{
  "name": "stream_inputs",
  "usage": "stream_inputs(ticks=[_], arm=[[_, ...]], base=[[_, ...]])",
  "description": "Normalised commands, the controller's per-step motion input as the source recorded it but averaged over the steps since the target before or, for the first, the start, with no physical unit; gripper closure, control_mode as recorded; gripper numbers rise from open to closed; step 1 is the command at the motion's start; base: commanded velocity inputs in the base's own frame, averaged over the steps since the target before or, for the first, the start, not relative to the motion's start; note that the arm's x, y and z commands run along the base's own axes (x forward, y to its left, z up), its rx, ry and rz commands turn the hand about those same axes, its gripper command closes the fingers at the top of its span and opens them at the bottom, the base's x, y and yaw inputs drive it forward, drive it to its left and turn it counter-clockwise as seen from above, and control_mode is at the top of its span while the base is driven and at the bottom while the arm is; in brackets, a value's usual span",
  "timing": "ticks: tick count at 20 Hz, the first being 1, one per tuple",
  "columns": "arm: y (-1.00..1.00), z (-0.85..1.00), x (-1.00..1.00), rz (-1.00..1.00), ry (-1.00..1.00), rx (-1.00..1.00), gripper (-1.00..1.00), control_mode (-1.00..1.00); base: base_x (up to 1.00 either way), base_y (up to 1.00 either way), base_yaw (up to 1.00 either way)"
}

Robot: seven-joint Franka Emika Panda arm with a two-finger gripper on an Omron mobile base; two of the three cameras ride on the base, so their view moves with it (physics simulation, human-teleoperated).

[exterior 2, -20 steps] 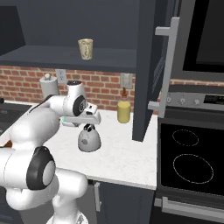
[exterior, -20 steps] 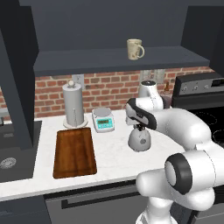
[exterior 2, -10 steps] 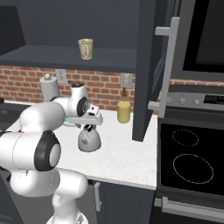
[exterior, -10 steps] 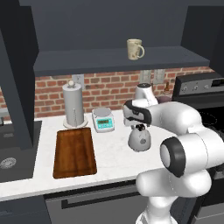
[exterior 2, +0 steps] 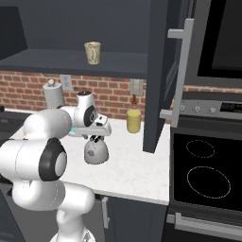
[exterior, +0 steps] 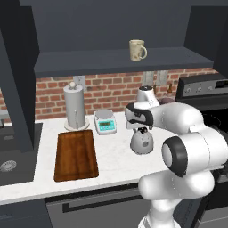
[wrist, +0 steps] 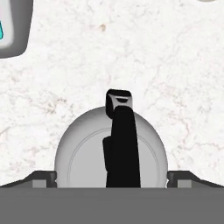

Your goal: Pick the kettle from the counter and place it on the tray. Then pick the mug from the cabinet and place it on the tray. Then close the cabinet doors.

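The grey dome-shaped kettle [exterior: 141, 143] [exterior 2: 96, 152] stands on the white counter [exterior: 113, 160], to the right of the tray. My gripper [exterior: 141, 130] [exterior 2: 97, 138] hangs straight over it, open. In the hand view the kettle [wrist: 83, 153] lies right below, its black handle [wrist: 122, 144] running between my spread fingertips [wrist: 44, 179], which stand either side of the body. The reddish-brown tray [exterior: 75, 154] lies bare at the left. The cream mug [exterior: 137, 49] [exterior 2: 92, 52] sits on the cabinet shelf [exterior: 120, 60]. The cabinet doors [exterior: 18, 84] [exterior 2: 158, 71] stand open.
A tall paper-towel cylinder [exterior: 75, 107] and a white-and-teal scale [exterior: 105, 121] [wrist: 13, 30] stand behind the tray. A yellow bottle [exterior 2: 133, 121] sits near the brick wall. A sink [exterior: 11, 156] is at the left and the black stove [exterior 2: 208, 175] at the right.
My hand has sunk a little closer over the kettle and the elbow has risen. The jaws stay wide and the kettle has not moved.
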Motion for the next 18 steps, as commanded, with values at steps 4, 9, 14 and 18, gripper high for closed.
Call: stream_inputs(ticks=[4, 9, 14, 18], arm=[[0.00, -0.03, -0.16, 0.00, 0.00, -0.01, -1.00, -1.00], [0.00, -0.15, -0.03, 0.00, 0.00, -0.04, 1.00, -1.00], [0.00, -0.18, 0.00, 0.00, 0.00, -0.03, 1.00, -1.00], [0.00, -0.05, 0.00, 0.00, 0.00, -0.01, 1.00, -1.00]], base=[[0.00, 0.00, 0.00], [0.00, 0.00, 0.00], [0.00, 0.00, 0.00], [0.00, 0.00, 0.00]])
